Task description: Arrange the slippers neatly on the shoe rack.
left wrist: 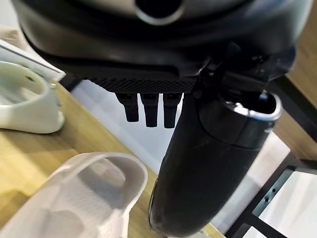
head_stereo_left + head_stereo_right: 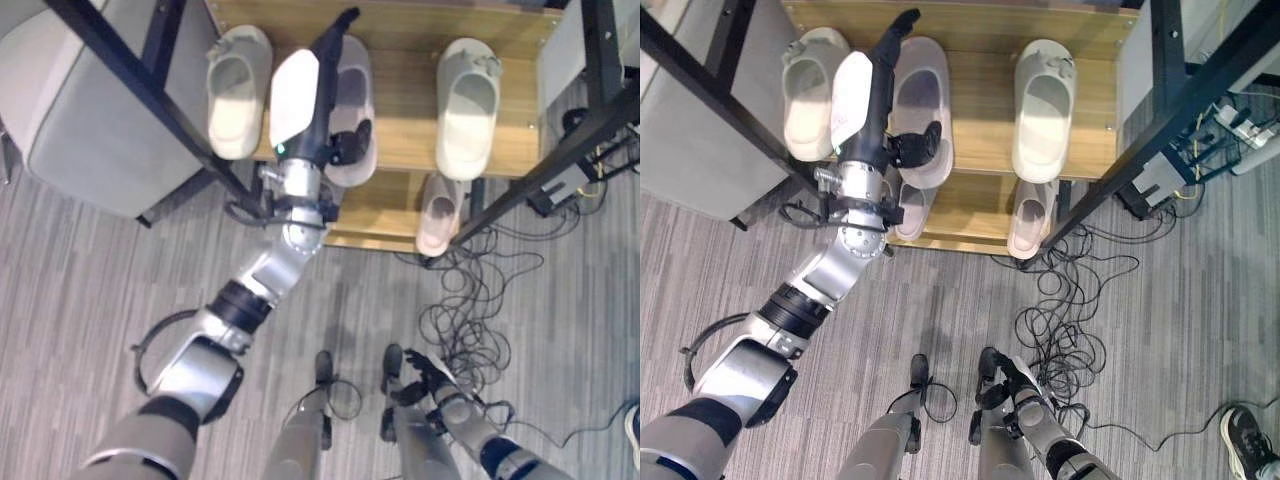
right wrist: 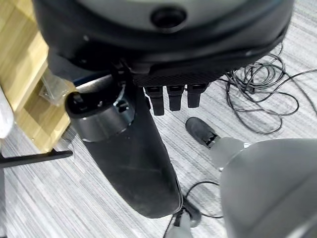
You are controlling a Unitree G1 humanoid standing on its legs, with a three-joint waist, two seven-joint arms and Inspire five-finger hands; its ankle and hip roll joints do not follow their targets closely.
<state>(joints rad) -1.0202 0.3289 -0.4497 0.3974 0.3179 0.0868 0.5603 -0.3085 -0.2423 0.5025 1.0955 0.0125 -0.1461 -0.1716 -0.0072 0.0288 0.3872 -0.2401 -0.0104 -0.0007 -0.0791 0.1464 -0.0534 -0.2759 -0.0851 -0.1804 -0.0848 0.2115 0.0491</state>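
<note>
Slipper [image 2: 355,100] lies on rack [image 2: 400,150] under open left hand [image 2: 325,90].

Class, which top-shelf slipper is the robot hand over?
The middle slipper: the left robot hand reaches over it; the other two lie apart.

Partly covered by the dark left hand [image 2: 325,95] and its white-backed wrist: the pale grey rubber slipper [image 2: 923,110] in the middle of the wooden shoe rack's [image 2: 405,120] top shelf. Tucked under that shelf at 6 o'clock, with only their near ends visible: two more pale slippers [image 2: 1028,228] on the lower shelf. Cut off at the 12 o'clock edge: the rack's back. Cropped at the 5 o'clock corner: a dark shoe [image 2: 1245,440].
</note>
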